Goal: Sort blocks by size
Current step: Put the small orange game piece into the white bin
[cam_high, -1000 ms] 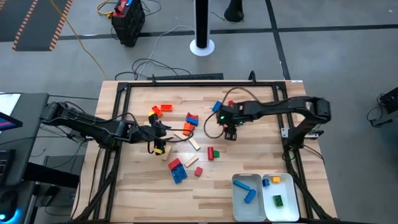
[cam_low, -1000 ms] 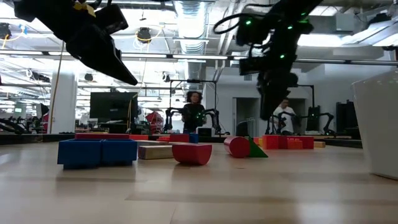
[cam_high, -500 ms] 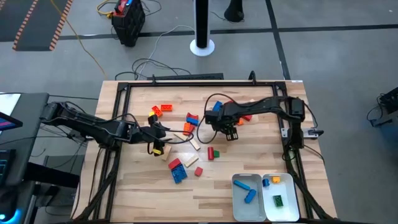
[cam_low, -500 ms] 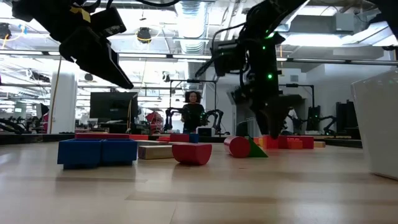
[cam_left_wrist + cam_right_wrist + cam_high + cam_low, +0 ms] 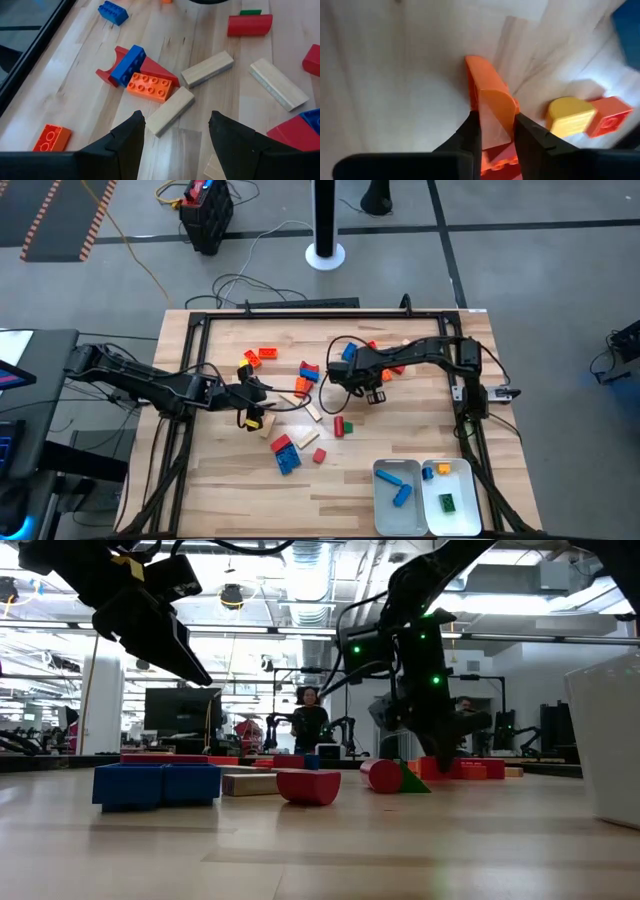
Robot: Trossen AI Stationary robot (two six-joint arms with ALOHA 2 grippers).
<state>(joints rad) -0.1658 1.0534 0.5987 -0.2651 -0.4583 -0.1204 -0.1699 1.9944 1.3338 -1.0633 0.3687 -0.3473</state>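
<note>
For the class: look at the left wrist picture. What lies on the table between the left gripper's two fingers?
In the left wrist view, a tan block lies on the table between the left gripper's open fingers, slanted, its near end in the gap. An orange brick lies just beyond it.

The right end effector (image 5: 366, 385) has dropped low over the far half of the tabletop. Its fingers (image 5: 470, 137), spread a second ago, have closed on an orange block (image 5: 490, 100) with a rounded top.
</note>
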